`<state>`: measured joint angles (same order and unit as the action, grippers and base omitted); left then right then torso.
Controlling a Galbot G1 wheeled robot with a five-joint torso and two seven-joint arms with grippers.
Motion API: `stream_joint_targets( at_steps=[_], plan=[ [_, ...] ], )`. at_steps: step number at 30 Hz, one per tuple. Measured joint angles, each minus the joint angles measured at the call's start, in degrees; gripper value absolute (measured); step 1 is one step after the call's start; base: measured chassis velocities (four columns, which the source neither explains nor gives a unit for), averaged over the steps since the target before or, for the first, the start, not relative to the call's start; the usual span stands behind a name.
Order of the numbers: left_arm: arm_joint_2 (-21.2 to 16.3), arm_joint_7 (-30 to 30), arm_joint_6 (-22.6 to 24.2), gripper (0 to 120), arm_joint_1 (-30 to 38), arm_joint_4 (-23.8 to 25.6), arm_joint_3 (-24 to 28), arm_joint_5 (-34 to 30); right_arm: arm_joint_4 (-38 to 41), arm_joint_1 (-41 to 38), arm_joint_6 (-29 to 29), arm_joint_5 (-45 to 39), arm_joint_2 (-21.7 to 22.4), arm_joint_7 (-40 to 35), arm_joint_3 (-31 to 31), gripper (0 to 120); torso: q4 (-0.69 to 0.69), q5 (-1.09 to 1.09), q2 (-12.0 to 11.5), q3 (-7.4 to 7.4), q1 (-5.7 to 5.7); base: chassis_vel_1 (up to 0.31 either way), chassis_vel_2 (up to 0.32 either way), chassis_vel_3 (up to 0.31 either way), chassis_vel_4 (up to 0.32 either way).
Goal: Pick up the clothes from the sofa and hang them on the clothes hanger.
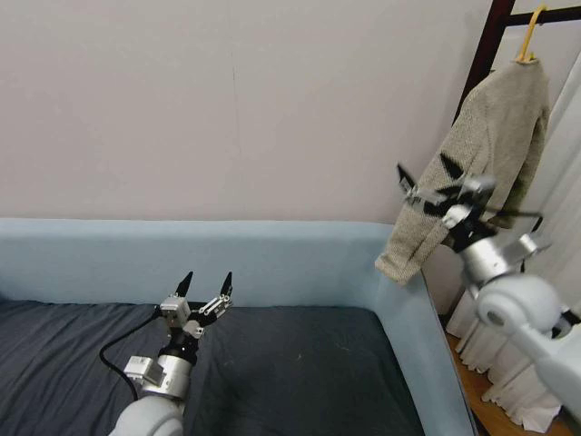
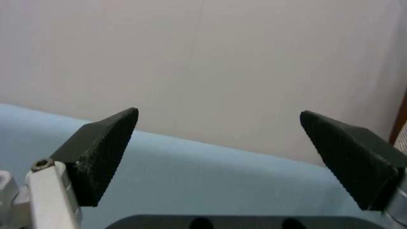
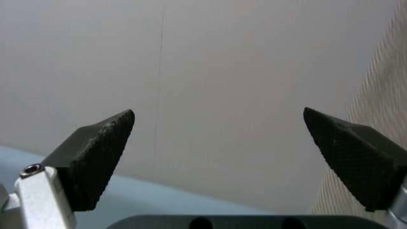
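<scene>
Beige knitted sweater point(image 1: 499, 118) hangs on yellow hanger point(image 1: 529, 32). R gripper point(image 1: 422, 173) is just beside it, claw apart, holding nothing. L gripper point(image 1: 209, 277) is above light-blue sofa point(image 1: 272, 259), also apart, empty.

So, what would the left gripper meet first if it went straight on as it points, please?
Probably the wall just above the sofa back; the open left gripper aims slightly over that edge, though depth is unclear.

- left gripper point(image 1: 208, 277): silver metal body, two black wedge-shaped fingers point(image 2: 102, 152) with a fine knurled texture
- screw point(image 2: 42, 164): hex socket, set in a silver finger mount
- cable point(image 1: 113, 350): black, looped beside the left wrist
- right arm point(image 1: 517, 304): rounded pale grey shell
</scene>
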<state>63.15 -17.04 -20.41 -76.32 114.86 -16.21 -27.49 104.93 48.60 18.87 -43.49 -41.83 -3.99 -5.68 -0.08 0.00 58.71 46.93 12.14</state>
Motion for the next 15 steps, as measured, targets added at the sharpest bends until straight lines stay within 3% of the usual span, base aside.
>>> stream_joint_targets(
  at_steps=[5, 11, 15],
  plan=[
    [7.9, 0.3, -4.6, 100, -6.1, -2.5, -2.8, 6.5, -4.3, 12.4, 7.3, 8.8, -8.7, 1.7, -2.3, 100, -0.01, -0.01, 0.0, 0.0, 0.0, 0.0, 0.0, 0.0, 0.0],
    [8.4, 0.2, -6.9, 100, -11.2, -2.9, -2.5, 10.5, -3.0, 20.7, 9.5, 15.3, -13.0, -0.2, -6.4, 100, 0.0, 0.0, 0.0, 0.0, 0.0, 0.0, 0.0, 0.0, 0.0],
    [9.6, -0.5, -8.4, 100, -14.5, -2.1, -3.1, 12.2, -0.6, 29.9, 9.1, 25.0, -17.6, -5.1, -16.3, 100, -0.02, 0.0, 0.0, -0.01, 0.0, 0.0, 0.0, 0.0, 0.0]
  ],
)
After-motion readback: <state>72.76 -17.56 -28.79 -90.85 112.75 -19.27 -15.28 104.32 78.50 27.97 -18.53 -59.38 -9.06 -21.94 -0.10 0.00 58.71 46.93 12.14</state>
